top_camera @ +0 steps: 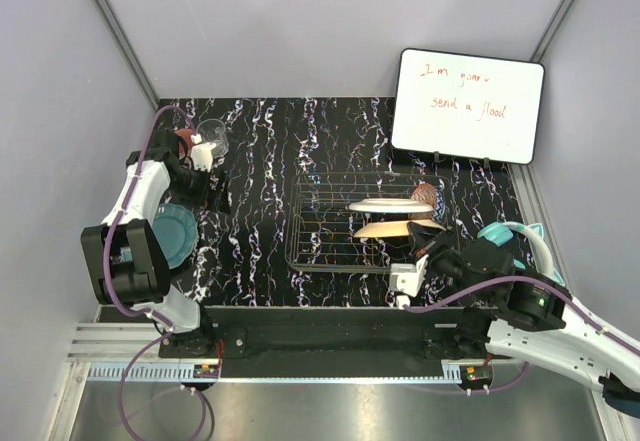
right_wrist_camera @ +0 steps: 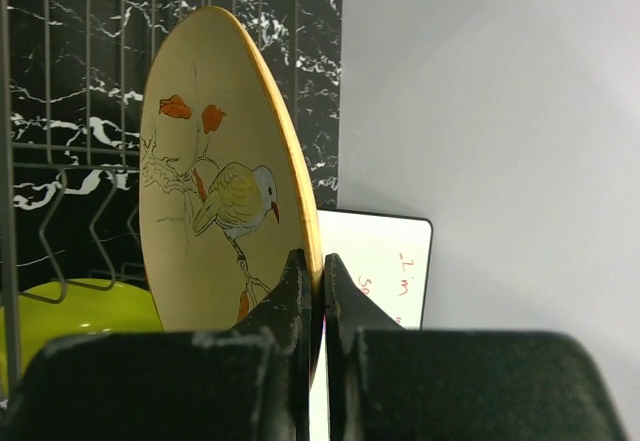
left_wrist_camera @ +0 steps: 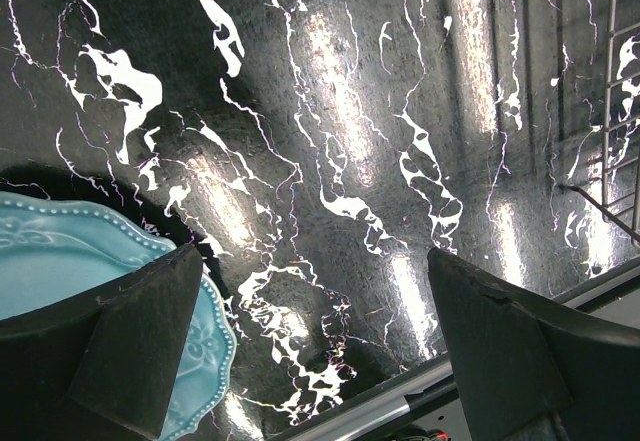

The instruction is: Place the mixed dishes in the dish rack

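Observation:
The dish rack (top_camera: 330,226) of dark wire stands mid-table. A white plate (top_camera: 390,204) stands on edge in it, with a red-white patterned bowl (top_camera: 428,196) at its right end. My right gripper (right_wrist_camera: 318,261) is shut on the rim of the peach bird-pattern plate (right_wrist_camera: 215,191), which it holds on edge over the rack (right_wrist_camera: 90,91); the plate also shows in the top view (top_camera: 392,228). The lime-green bowl (right_wrist_camera: 80,311) lies in the rack below it. My left gripper (left_wrist_camera: 312,256) is open and empty above bare table, just right of the teal plate (left_wrist_camera: 60,261) at the left (top_camera: 175,236).
A clear glass (top_camera: 212,133) and a dark red object (top_camera: 185,141) sit at the far left behind the left arm. A whiteboard (top_camera: 468,106) with red writing stands behind the rack's right end. A small teal curved object (top_camera: 500,231) lies by the right arm.

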Robot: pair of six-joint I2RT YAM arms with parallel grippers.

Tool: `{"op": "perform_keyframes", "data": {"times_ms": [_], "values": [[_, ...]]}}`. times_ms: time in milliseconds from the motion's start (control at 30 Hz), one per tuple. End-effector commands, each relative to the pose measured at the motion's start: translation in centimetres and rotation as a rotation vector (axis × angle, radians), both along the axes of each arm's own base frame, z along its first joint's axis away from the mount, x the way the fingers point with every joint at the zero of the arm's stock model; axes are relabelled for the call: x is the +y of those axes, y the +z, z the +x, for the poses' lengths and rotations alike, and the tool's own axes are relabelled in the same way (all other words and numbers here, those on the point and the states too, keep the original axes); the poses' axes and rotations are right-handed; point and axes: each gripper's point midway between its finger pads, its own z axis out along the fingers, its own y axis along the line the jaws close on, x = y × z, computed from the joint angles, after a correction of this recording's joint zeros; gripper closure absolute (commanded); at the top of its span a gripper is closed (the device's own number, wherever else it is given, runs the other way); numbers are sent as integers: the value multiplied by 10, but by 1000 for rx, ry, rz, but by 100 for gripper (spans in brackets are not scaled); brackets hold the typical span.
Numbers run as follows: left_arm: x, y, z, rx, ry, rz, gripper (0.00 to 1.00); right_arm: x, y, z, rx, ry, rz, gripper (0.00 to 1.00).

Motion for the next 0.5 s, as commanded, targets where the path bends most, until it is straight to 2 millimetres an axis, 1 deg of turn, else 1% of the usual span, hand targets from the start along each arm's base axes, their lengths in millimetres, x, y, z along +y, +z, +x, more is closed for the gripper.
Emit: {"op": "perform_keyframes", "data": {"times_ms": [0,200,233,367,433,467], "values": [[1,9,6,-39,4,10,1,0,43,6,-81,-39,180,100],[1,8,6,-38,-1,8,1,5,23,7,-38,-39,168,100],[1,9,6,-40,-3,7,1,6,16,7,-28,-40,157,100],[0,6,6,-29,-6,0,1,9,0,8,-1,-46,152,100],[0,3,5,-21,-6,-2,1,9,-2,9,-2,-48,157,100],[-1,2,4,-18,-8,-4,1,10,2,8,-13,-41,165,100]]}}
